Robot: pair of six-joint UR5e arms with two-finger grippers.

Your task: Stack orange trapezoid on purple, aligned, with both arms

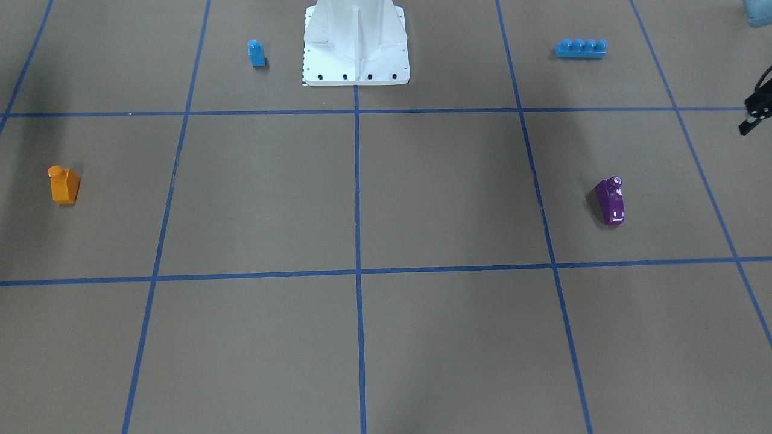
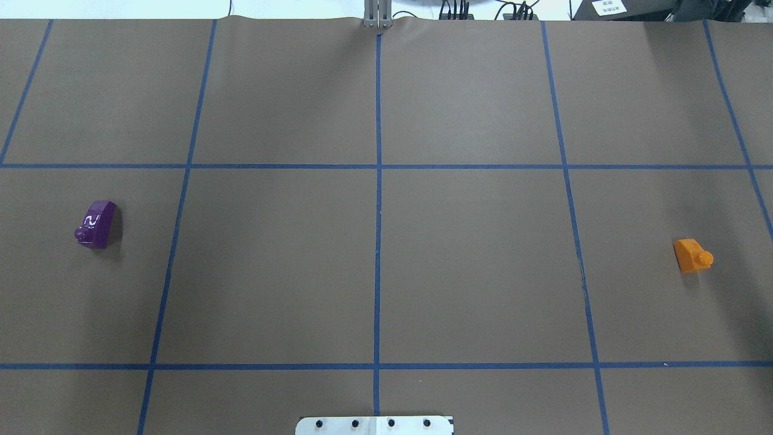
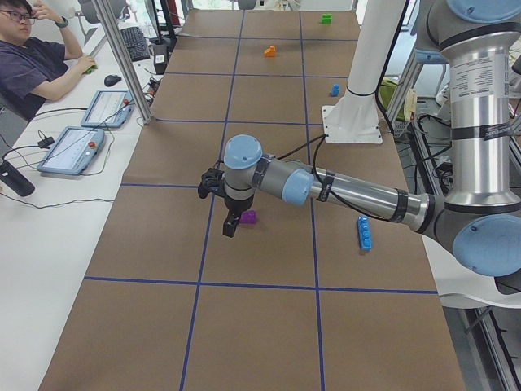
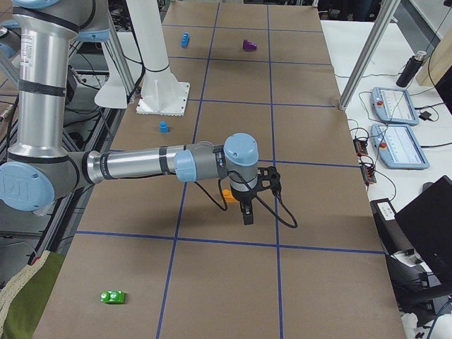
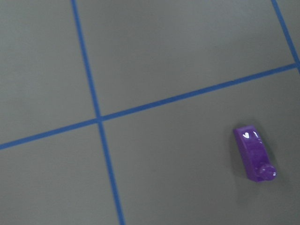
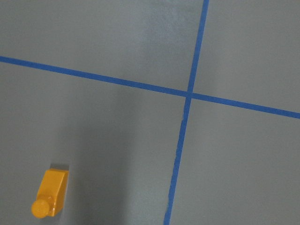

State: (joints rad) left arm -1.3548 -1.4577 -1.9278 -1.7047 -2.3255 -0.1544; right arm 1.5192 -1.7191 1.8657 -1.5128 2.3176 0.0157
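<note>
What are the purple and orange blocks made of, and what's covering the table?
The purple block looks like hard moulded plastic, glossy, with sharp white glints on its slope. The orange block is likely the same plastic, smooth with a softer sheen. The table cover seems matte brown paper, no reflections.

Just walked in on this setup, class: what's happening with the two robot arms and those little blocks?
Nothing is held yet. The left gripper hovers near the purple block, and the right gripper hovers near the orange block. Both blocks sit alone on the table, far apart at opposite ends, so stacking has not begun. Whether the grippers are open cannot be told.
</note>
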